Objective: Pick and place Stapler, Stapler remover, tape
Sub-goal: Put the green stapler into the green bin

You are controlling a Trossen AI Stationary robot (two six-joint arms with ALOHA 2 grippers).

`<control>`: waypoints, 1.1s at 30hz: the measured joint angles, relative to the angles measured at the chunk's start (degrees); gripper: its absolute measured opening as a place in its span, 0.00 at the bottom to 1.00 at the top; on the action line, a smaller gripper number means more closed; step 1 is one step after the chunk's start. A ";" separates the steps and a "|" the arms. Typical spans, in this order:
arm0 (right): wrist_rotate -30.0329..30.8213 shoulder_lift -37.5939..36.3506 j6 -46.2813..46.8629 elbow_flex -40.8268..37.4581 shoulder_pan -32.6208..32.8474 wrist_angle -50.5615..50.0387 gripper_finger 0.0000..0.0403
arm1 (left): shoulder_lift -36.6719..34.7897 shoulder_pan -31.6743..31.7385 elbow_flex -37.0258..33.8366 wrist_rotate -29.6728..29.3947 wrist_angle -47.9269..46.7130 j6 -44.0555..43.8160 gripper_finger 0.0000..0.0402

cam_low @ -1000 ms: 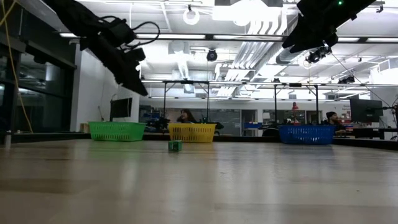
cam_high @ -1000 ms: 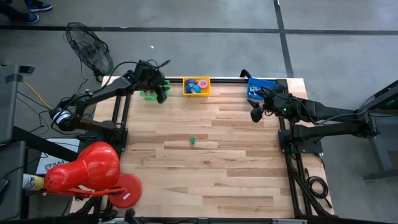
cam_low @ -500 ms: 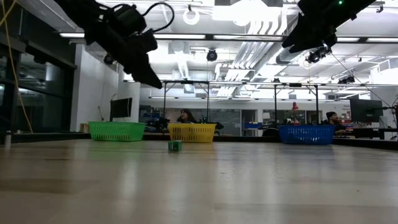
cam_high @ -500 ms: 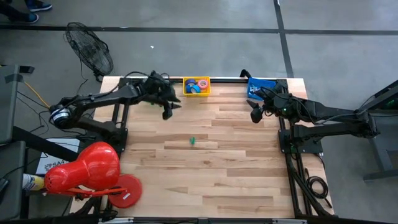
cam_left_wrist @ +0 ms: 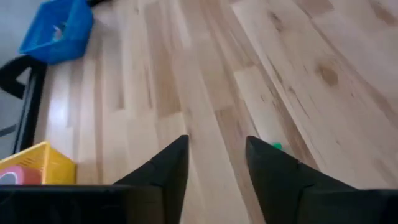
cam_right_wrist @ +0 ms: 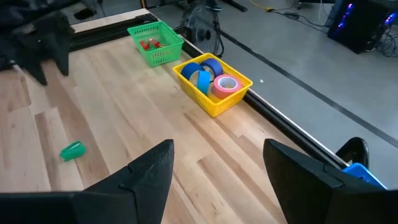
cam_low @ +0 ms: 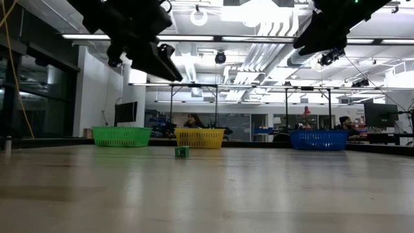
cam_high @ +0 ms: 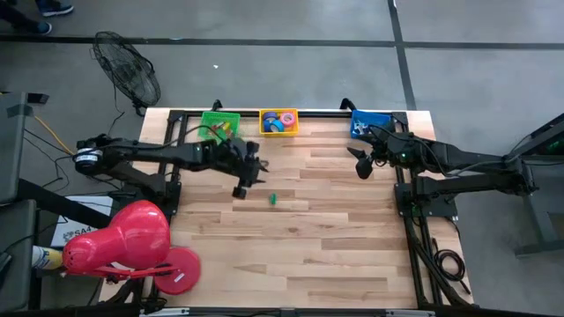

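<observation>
A small green piece (cam_high: 272,199) lies alone on the wooden table, left of the middle; whether it is the stapler or the stapler remover, I cannot tell. It also shows in the wrist views (cam_left_wrist: 275,147) (cam_right_wrist: 73,150). Rolls of tape (cam_right_wrist: 211,76), blue and pink, lie in the yellow basket (cam_high: 278,121) at the far edge. My left gripper (cam_high: 256,173) (cam_left_wrist: 216,168) hovers open above the table, just left of and beyond the green piece. My right gripper (cam_high: 359,165) (cam_right_wrist: 217,174) hangs open, high over the far right.
A green basket (cam_high: 218,123) with small red things stands left of the yellow one. A blue basket (cam_high: 370,123) stands at the far right corner. A black frame rail (cam_high: 317,112) runs along the far edge. Bare wood spreads toward the near edge.
My left gripper has swung from above the green basket toward the table's right and near side, staying high, and now hangs close to the green piece. Nothing on the table has moved.
</observation>
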 joint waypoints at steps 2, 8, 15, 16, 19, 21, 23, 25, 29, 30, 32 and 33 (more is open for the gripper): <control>-0.42 -0.02 0.00 0.01 0.02 -0.27 0.60 | 0.70 -1.91 -0.09 -1.58 -0.16 1.20 0.43; -2.92 0.00 0.00 0.00 0.04 -1.32 0.60 | 4.79 -6.42 -0.04 -3.42 0.60 6.97 0.56; -4.47 -0.02 0.06 0.00 0.04 -2.49 0.60 | 12.36 -8.08 3.88 -1.68 -3.55 15.11 0.58; -4.47 0.00 0.04 0.00 0.04 -2.65 0.60 | 13.59 -8.05 5.21 -1.77 -3.92 16.58 0.58; -4.49 0.00 0.06 0.00 0.04 -2.85 0.60 | 17.04 -7.86 9.04 -1.79 -8.13 22.15 0.58; -4.51 -0.01 -0.03 0.00 0.04 -3.01 0.60 | 19.33 -7.87 11.88 -1.81 -11.50 26.29 0.58; -4.51 -0.01 -0.15 0.00 0.04 -3.23 0.60 | 21.96 -7.90 14.89 -1.64 -15.12 30.51 0.58; -4.71 -0.02 -0.18 0.00 0.04 -3.67 0.60 | 24.18 -7.90 17.00 -1.56 -18.86 34.46 0.58; -4.91 -0.02 -0.07 0.00 0.04 -4.13 0.60 | 28.20 -7.90 20.68 -2.30 -22.03 40.95 0.58; -4.90 -0.02 0.04 0.00 0.04 -4.23 0.60 | 29.12 -7.90 21.55 -2.78 -21.90 42.22 0.58; -4.95 0.00 0.07 -0.02 0.05 -4.96 0.60 | 30.33 -7.90 22.43 -3.57 -21.80 44.69 0.58; -4.94 0.02 0.07 -0.01 0.10 -4.89 0.60 | 30.78 -7.90 22.92 -3.64 -22.50 45.88 0.58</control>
